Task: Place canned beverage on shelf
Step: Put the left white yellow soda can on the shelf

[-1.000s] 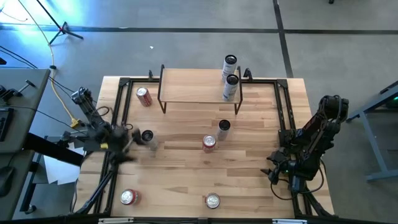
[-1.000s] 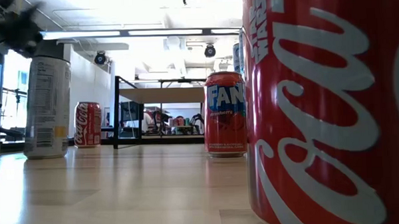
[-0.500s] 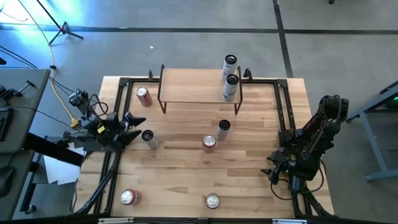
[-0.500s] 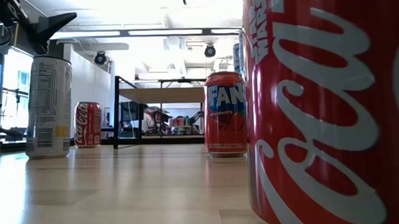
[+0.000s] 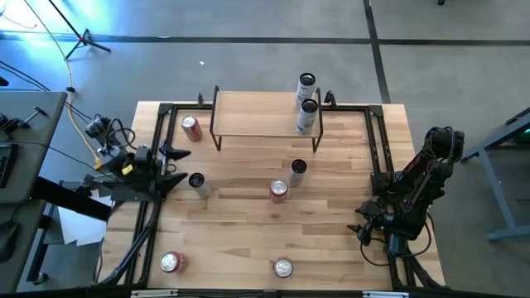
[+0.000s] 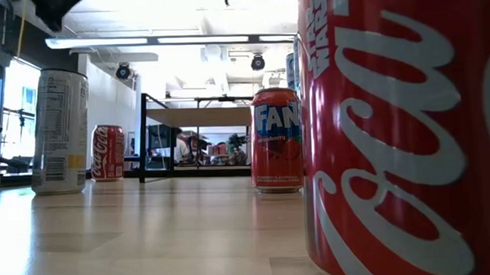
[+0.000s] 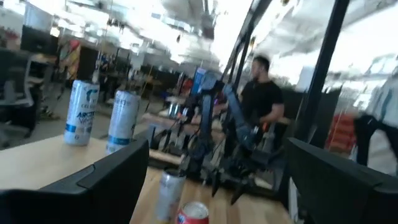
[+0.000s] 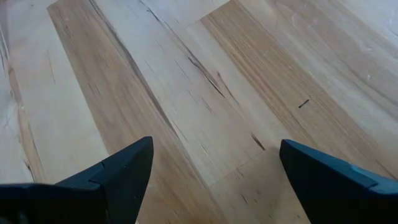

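Note:
The shelf [image 5: 263, 114] stands at the table's far side with two slim silver cans [image 5: 308, 114] at its right end; they also show in the left wrist view [image 7: 81, 112]. A silver can [image 5: 197, 182] stands upright on the table at the left, also in the low view [image 6: 58, 132]. My left gripper [image 5: 182, 165] is open and empty, just left of this can and above it; its fingers frame the left wrist view [image 7: 211, 186]. My right gripper [image 5: 366, 223] is open and empty over the bare table at the right [image 8: 214, 168].
A red can [image 5: 192, 128] stands left of the shelf. A silver can [image 5: 298, 169] and a red Fanta can [image 5: 278, 190] stand mid-table. Two red cans [image 5: 171, 262] [image 5: 283, 267] stand near the front edge. A black frame [image 5: 157, 149] borders the table. A person [image 7: 261, 99] shows beyond it.
My left gripper has drawn back from the top of the silver can toward the table's far side and has risen. The can stands where it was, upright on the table.

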### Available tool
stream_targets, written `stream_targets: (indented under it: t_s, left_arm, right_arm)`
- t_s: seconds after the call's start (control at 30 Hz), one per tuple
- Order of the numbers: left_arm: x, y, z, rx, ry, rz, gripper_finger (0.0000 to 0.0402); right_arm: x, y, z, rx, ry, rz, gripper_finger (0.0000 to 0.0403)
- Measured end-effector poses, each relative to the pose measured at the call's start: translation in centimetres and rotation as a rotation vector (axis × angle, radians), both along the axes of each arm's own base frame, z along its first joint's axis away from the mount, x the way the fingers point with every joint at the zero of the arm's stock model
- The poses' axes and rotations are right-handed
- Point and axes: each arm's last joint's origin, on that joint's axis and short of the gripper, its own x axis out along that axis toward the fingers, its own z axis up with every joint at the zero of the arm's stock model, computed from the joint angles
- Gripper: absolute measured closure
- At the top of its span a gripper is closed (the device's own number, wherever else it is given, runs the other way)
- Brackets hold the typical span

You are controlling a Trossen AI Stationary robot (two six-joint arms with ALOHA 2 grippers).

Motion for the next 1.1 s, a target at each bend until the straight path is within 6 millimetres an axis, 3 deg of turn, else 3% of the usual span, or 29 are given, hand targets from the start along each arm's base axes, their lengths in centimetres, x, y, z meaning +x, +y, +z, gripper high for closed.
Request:
stream_targets:
  t_s: [0.27,0.57,0.87,1.1]
  left_arm:
    - [3.0,-2.7,4.4,-0.037,0.157,0.121,0.0041]
    - [7.7,-6.2,6.5,-0.105,0.203,0.211,0.0041]
    - [13.6,-8.1,6.2,-0.183,0.199,0.298,0.0041]
    - [18.4,-9.8,4.1,-0.226,0.195,0.342,0.0041]
  right_arm:
    - [0.0,0.0,0.0,0.0,0.001,0.0,0.0064]
    - [0.0,0.0,0.0,0.001,0.002,0.0,0.0064]
    - [0.0,0.0,0.0,0.001,0.002,0.0,0.0064]
    - [0.0,0.0,0.0,0.001,0.002,0.0,0.0064]
